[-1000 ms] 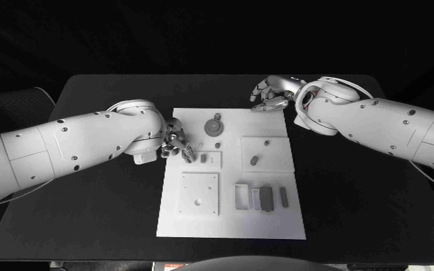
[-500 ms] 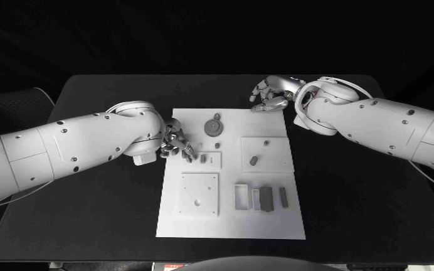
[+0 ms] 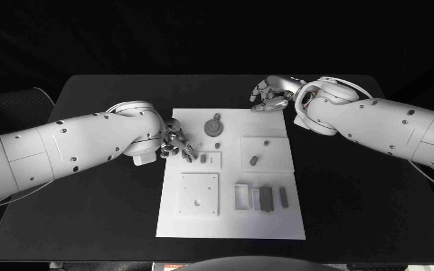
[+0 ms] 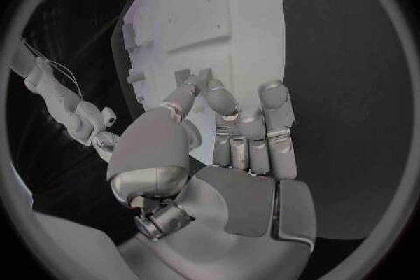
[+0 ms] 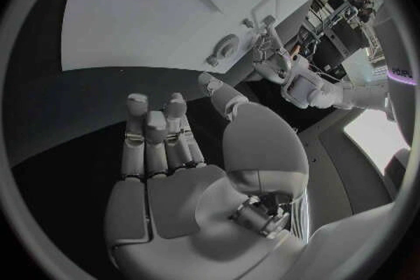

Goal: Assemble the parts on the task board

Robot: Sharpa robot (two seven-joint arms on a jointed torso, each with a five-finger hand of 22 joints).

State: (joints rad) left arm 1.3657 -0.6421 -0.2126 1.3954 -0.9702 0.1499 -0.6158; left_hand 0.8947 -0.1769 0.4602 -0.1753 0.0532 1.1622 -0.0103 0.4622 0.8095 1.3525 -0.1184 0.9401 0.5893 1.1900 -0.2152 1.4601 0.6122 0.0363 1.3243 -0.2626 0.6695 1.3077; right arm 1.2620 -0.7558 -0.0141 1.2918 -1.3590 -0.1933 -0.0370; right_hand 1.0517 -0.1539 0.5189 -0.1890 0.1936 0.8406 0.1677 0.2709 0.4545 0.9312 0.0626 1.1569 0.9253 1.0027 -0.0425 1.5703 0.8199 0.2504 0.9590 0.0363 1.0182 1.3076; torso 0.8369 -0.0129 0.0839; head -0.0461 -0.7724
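White task board (image 3: 231, 221) partly hidden by left hand (image 3: 175, 143); its grasp unclear. Right hand (image 3: 271, 95) fingers spread, empty.

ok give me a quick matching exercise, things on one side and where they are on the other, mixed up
Things:
1. left hand
2. right hand
3. round grey disc
4. square plate with a hole

Places:
a. near left part of the task board
b. far right corner of the board
c. left edge of the board, beside a small upright part
d. far middle of the board

Pairs: 1-c, 2-b, 3-d, 4-a
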